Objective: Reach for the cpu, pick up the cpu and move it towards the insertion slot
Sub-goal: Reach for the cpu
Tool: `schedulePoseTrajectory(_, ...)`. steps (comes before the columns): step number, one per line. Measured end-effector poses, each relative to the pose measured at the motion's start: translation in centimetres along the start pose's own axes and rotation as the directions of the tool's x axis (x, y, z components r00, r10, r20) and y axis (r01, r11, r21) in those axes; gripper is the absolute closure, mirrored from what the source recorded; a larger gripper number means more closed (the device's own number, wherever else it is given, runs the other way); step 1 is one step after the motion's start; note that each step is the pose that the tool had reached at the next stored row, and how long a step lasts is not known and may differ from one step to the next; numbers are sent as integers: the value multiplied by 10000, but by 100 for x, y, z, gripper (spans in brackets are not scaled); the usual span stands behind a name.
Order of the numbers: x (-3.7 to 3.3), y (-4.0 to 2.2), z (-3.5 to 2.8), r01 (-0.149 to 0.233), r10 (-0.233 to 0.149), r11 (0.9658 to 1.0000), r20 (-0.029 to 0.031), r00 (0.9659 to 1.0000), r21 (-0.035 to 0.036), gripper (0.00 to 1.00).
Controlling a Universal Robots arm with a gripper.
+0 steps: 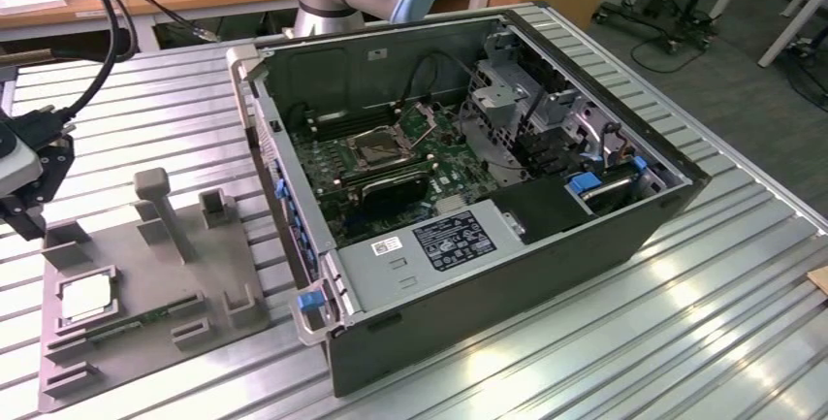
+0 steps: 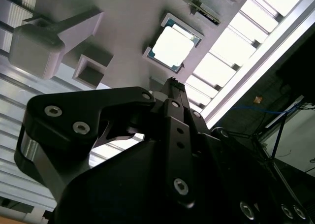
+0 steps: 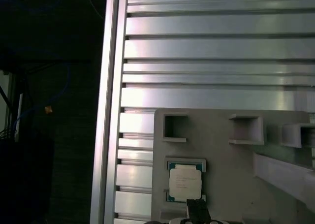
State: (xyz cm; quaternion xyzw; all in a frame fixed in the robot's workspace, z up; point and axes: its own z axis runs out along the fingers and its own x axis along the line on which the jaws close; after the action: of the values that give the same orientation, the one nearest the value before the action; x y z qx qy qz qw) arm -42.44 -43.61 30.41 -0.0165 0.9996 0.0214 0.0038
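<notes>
The cpu [image 1: 84,296] is a pale square chip lying flat in a recess of the grey holder block [image 1: 213,265] at the exterior view's left. The first wrist view has the cpu [image 3: 185,180] from above, and in the second wrist view the cpu [image 2: 172,47] lies just past the gripper tip. My gripper [image 1: 23,209] hangs over the table's edge beside the holder, a short way above and off the chip. Its black tip [image 2: 174,83] [image 3: 196,205] points towards the chip without touching it. The insertion slot [image 1: 382,148] is the metal-framed square socket on the motherboard inside the open case.
The open computer case [image 1: 518,265] lies on its side on the ribbed aluminium table [image 1: 724,333]. A long green circuit strip [image 1: 130,323] rests in the holder near the chip, and grey posts [image 1: 155,209] rise from it. Cables [image 1: 111,32] hang above the gripper.
</notes>
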Motion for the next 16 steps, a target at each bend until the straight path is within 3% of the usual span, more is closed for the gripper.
schedulePoseTrajectory(16,18,0,12,0,0,10000,1,10000,0,89)
